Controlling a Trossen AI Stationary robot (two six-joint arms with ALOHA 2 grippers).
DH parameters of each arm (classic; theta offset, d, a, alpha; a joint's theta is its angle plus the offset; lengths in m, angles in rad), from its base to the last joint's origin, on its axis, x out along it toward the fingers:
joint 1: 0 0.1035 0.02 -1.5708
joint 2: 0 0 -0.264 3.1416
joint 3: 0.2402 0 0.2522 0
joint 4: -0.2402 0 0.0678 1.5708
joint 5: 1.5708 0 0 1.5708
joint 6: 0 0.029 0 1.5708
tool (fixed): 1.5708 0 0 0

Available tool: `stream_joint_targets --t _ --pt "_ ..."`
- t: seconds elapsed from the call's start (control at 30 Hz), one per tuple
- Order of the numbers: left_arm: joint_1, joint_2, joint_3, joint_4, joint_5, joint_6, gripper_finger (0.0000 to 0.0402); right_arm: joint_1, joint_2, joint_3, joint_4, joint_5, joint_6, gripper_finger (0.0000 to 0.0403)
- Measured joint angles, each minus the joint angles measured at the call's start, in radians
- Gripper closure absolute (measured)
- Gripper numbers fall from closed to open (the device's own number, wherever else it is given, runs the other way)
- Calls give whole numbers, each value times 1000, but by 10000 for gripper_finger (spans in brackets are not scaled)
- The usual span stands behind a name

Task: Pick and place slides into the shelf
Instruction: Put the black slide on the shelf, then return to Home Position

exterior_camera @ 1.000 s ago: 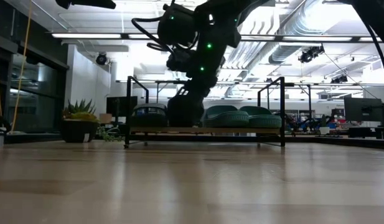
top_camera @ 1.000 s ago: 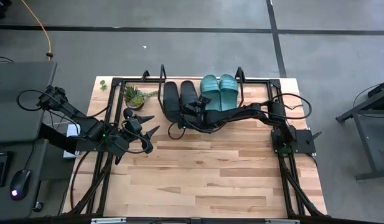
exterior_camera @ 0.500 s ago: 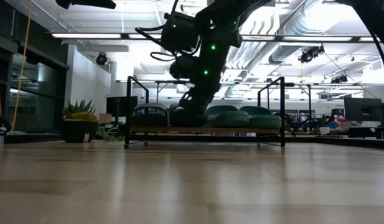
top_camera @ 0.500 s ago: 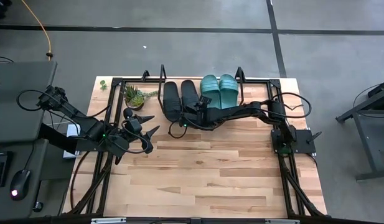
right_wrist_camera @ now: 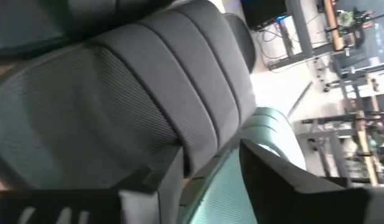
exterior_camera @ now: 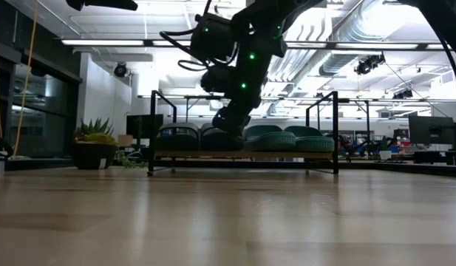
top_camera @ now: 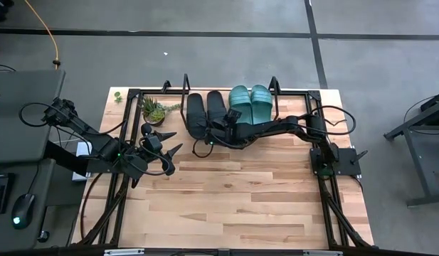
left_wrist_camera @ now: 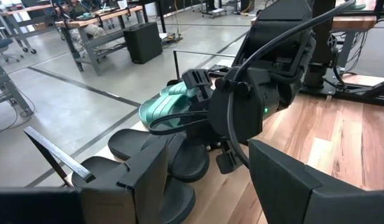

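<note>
Spanning a grey concrete floor, wooden table point(top_camera: 226, 206) — right tool point(top_camera: 220, 126) parted over shelf point(top_camera: 290, 92).

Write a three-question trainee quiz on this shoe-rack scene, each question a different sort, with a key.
1. True or false: all four rubber slide sandals lie on the low wooden shelf with black wire ends.
2. Which gripper is at the black slides? A) left gripper B) right gripper
3. Fill in: the two teal-green slides lie on the shelf's ____ side in the high view.

Key: 1 true. 2 B; the right gripper is open, the left gripper waits open near the potted plant. 3 right.
</note>
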Motion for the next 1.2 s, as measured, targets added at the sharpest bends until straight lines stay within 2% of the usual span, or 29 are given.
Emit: stream_joint_targets --t 0.33,0.5,0.77,0.97,1.1,1.2 --pt "0 0 0 0 0 0 195 47 0 0 -48 30 -1 244" --pt "0 0 0 0 0 0 195 66 -3 0 -53 87 -13 244" --pt "0 0 0 -4 0 0 195 109 -29 0 -59 71 -3 244" --pt "0 0 0 -27 31 1 195 143 -92 0 -34 -90 -31 244" --pt "-1 -3 0 -27 121 74 195 167 -150 0 -7 -186 -90 244" --pt "-1 -4 0 -28 179 136 195 181 -194 0 15 -306 -134 244"
